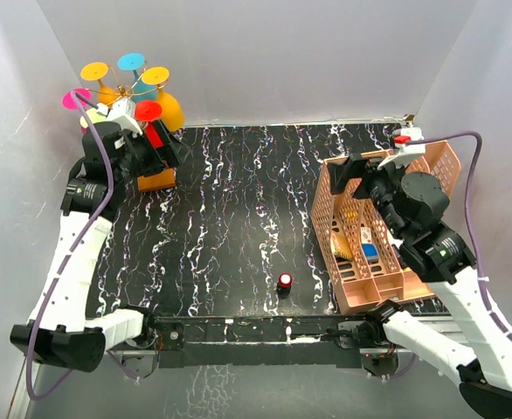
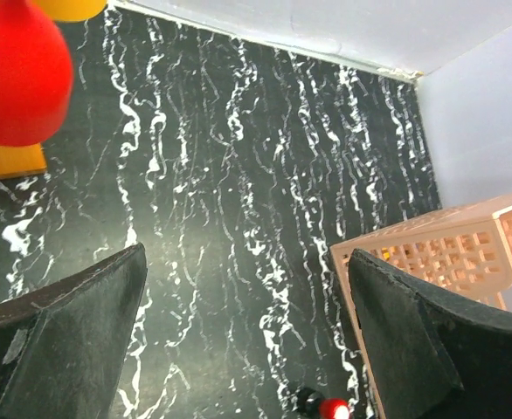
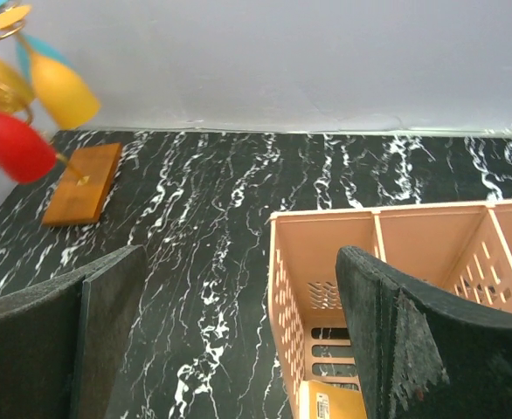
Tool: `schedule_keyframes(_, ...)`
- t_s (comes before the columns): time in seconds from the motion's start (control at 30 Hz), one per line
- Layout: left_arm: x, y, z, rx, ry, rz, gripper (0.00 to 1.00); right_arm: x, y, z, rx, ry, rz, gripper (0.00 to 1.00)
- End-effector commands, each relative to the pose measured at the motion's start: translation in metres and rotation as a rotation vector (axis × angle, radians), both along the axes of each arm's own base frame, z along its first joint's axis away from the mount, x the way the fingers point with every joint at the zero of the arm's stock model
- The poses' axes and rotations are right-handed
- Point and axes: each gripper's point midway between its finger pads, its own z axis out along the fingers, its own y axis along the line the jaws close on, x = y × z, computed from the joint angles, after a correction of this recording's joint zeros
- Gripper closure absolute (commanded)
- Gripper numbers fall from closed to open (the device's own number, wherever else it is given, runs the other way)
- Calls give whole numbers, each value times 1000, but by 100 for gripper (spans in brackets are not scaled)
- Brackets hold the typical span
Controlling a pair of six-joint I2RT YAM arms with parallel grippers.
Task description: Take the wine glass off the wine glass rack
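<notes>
Red wine glass (image 2: pixel 16 74) hangs on wine glass rack (image 1: pixel 157 180), far-left corner of surface (image 1: pixel 238 218). Just beside it, left tool (image 2: pixel 247 262), jaws wide apart, empty. Over pink lattice basket (image 3: pixel 326 215), right tool (image 3: pixel 238 257), jaws apart, empty.

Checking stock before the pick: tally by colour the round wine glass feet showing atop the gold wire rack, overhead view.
Orange-yellow round plastic glass feet: 2
Cyan round plastic glass foot: 1
Magenta round plastic glass foot: 1
Red round plastic glass foot: 1
Lime-green round plastic glass foot: 1
Total: 6 in view; the left arm hides part of the gold wire rack.
</notes>
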Motion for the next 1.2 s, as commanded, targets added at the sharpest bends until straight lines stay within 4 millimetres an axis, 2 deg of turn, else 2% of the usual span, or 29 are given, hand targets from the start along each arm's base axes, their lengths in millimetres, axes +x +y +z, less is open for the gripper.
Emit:
schedule_keyframes(0.0,9,-11,59,-105,-128,-25,3,-18,13,26,-54,-164,148,2)
schedule_keyframes(0.1,22,-12,77,-139,-143,-10,3,-24,9,26,-62,-205,145,2)
schedule_keyframes(0.2,36,-6,90,-160,-153,43,3,-28,3,28,-65,-230,127,2)
schedule_keyframes(0.37,56,22,102,-185,-156,188,3,-35,-1,27,-65,-269,115,2)
schedule_keyframes(0.53,66,61,105,-136,-154,284,3,-38,-1,25,-62,-276,123,2)
schedule_keyframes(0.67,71,90,103,-51,-132,354,3,-42,-1,25,-56,-290,131,2)
schedule_keyframes(0.8,70,129,98,6,-113,463,3,-43,-1,24,-53,-294,131,1)
schedule_keyframes(1.17,85,191,64,-125,-38,536,5,-44,1,22,-54,-304,137,2)
